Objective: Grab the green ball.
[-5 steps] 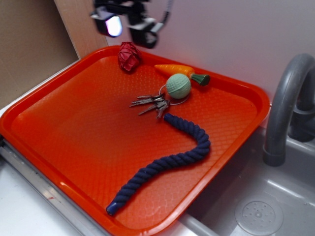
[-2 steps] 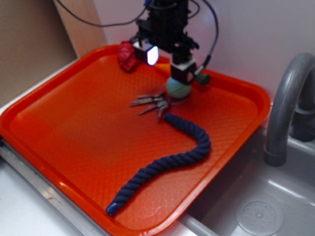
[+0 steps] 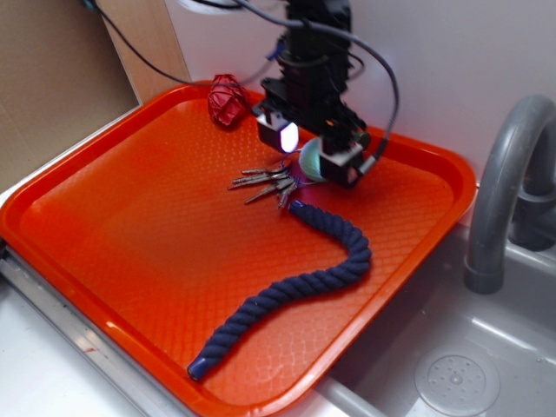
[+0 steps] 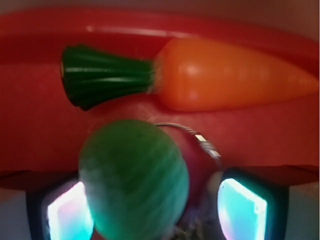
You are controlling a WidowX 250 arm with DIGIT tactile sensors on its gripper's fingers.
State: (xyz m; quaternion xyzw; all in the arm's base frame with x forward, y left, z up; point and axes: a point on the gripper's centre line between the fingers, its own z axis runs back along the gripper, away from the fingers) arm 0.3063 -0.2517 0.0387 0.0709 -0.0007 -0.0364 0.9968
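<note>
While the arm reaches straight down, its open hand [image 4: 150,210] straddles the green ball [image 4: 134,177].

White wall [image 3: 452,61] behind, brown board [image 3: 52,78] at left, grey faucet [image 3: 504,182] over grey sink [image 3: 452,365].
</note>
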